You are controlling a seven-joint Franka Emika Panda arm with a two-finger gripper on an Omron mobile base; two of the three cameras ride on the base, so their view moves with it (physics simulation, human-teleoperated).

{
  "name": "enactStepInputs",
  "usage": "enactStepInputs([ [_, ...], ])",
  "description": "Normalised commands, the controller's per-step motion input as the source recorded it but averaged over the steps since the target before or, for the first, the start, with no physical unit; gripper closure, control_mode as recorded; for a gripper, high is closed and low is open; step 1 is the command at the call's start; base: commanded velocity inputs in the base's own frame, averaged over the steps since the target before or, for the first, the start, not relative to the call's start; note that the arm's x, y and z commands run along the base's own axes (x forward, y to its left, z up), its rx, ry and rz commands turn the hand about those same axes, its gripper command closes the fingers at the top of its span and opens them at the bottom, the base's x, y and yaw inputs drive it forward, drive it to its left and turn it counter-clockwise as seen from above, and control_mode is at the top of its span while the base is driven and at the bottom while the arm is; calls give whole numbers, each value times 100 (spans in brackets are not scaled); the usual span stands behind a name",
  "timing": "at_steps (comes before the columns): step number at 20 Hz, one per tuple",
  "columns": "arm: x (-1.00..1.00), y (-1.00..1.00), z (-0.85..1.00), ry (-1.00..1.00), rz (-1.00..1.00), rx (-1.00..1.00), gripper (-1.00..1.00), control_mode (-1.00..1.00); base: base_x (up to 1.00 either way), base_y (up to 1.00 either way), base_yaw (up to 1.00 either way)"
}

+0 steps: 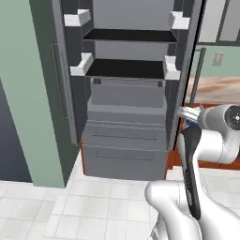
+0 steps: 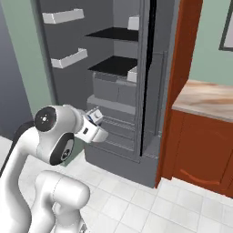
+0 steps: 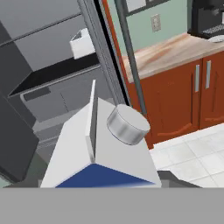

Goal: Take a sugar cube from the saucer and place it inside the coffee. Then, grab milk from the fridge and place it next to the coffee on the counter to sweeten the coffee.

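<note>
One milk carton (image 3: 103,148) in the gripper (image 2: 94,116) before the open fridge (image 1: 126,93).

Seen from the hand, the milk sits close against the camera, gabled top and round grey cap uppermost, blue band at its foot, held between the fingers, with dark tips just showing at either lower corner. From the right base camera, the gripper is beside the fridge's grey drawers, a sliver of white and blue between its jaws, clear of the shelves. Both dark shelves stand bare, white bins on either door. Right of the fridge, past its bar handle (image 3: 129,52), runs the marbled counter (image 3: 175,50) over red-brown cabinets (image 3: 183,100); a black coffee machine (image 3: 208,19) stands at its far end.
</note>
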Motion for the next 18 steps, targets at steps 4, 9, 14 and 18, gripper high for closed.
enactStepInputs([
  [4,0,0,0,0,0,0,100,100,-53,-100,-21],
  [9,0,0,0,0,0,0,100,100,6,-100,-21],
  [14,0,0,0,0,0,0,100,100,47,-100,-15],
  [18,0,0,0,0,0,0,100,100,92,-100,-6],
])
